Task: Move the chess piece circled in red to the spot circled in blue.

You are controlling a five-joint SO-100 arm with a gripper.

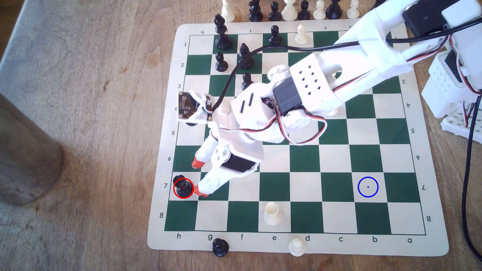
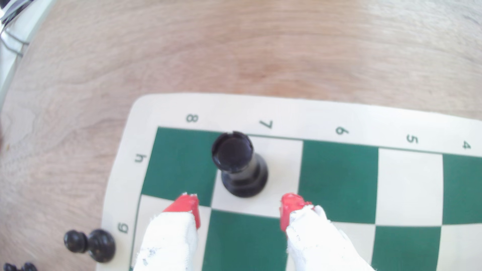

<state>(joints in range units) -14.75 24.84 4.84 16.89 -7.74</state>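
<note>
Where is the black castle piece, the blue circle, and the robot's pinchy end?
Chess piece [image 2: 238, 164], wrist view, on its body.
The spot [image 1: 368, 187], exterior view, on the blue centre dot.
End effector [image 2: 238, 208], wrist view, midway between the red fingertips.

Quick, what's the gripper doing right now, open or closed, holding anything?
Gripper: open and holding nothing; its red fingertips sit apart just short of the black chess piece, not touching it.
</note>
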